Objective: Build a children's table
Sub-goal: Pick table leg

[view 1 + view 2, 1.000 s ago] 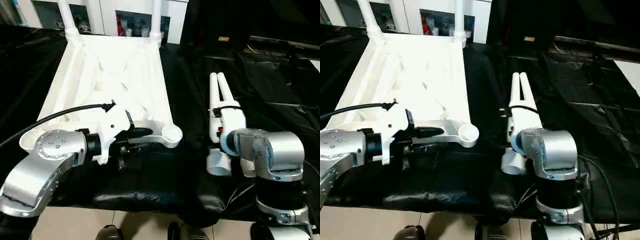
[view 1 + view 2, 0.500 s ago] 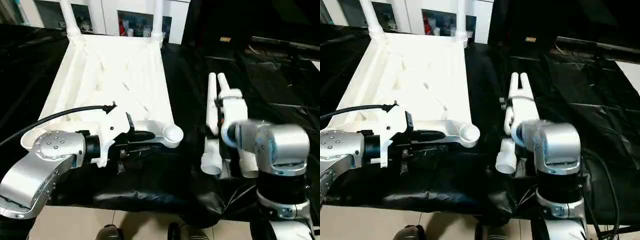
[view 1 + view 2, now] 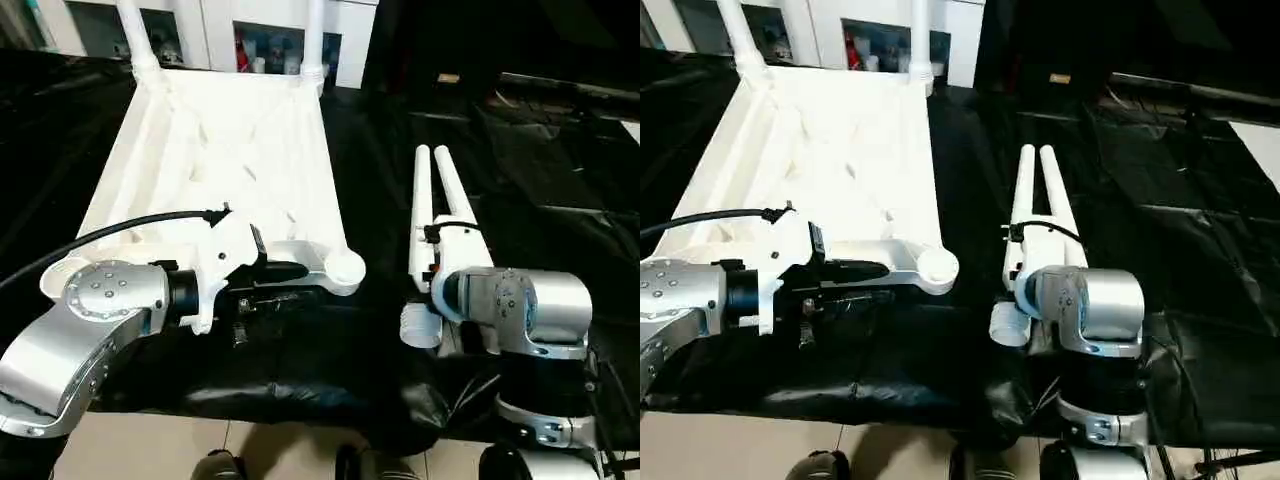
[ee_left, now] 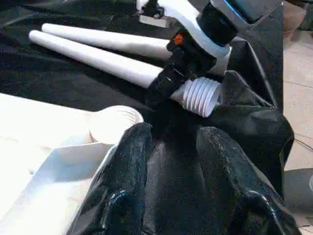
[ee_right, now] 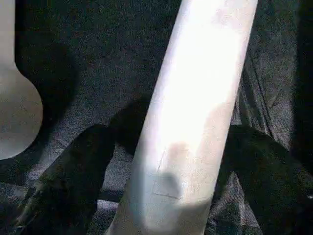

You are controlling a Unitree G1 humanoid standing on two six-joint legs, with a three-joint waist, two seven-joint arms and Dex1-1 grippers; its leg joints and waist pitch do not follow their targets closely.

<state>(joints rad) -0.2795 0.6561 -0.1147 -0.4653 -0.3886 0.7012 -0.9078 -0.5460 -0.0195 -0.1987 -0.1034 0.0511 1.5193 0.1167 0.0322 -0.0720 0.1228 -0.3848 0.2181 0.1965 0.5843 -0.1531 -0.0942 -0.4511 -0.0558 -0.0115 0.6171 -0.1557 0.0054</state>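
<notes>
Now the white table top [image 3: 215, 160] is seen upside down on the black surface [image 3: 560, 170], and two loose legs [image 3: 432, 215] are laid just beside it, on its right. The left gripper [image 4: 168, 161] is held at the top's near corner socket [image 3: 345, 267], fingers [image 4: 129, 161] apart and empty, while the right gripper's [image 5: 166, 161] fingers [image 5: 73, 166] are spread around one leg, not squeezing yet. The leg looks light, stiff and slippery, so it is best gripped near its thick ribbed end [image 4: 200, 95].

You had smooth white plastic in the table top [image 3: 240, 150] and legs [image 3: 436, 195], crinkled glossy black cloth [image 3: 330, 360] beneath, and brushed silver metal forearms [image 3: 75, 330].
</notes>
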